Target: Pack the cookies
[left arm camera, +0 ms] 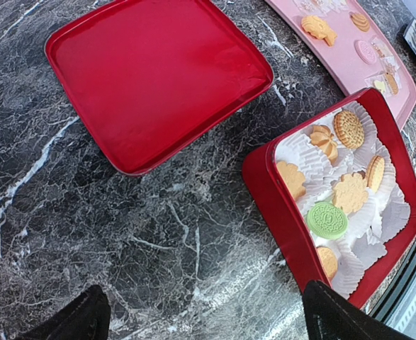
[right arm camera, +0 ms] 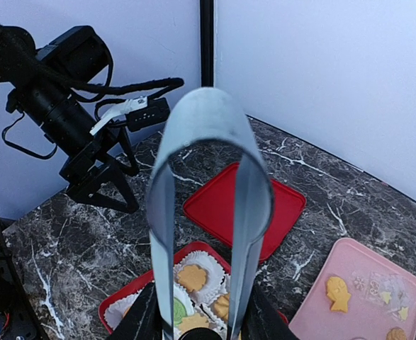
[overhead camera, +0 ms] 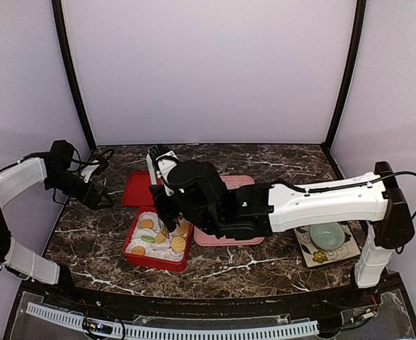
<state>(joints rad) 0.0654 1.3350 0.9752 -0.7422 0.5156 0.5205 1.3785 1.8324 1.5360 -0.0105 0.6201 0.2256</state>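
**Tongs poised over the red box, more cookies waiting on the tray**

Metal tongs (right arm camera: 206,110) fill the right wrist view, their two legs running down toward the red box (left arm camera: 278,212). The right hand (right arm camera: 200,322) pinches them partway closed near their lower end. Their tips are hidden, so I cannot tell whether a cookie sits between them. The left hand (left arm camera: 208,322) hangs over the table (left arm camera: 122,234) with its fingers spread wide, holding nothing, beside the box.

Most of the cookies (left arm camera: 349,193) lie in the box, set in white paper cups (left arm camera: 378,248): golden rounds, flower shapes and one green round. A few more cookies (left arm camera: 317,28) rest on the pink tray (left arm camera: 349,71) just beside the box. The red lid (left arm camera: 158,78) lies flat on the table at the box's far side.

This looks like the packing step itself, with the tongs at the drop point above the box. The next move probably calls for swinging the tongs over the pink tray, lowering the tips around one flat cookie and squeezing gently enough not to crack it. The lid looks like the last job.
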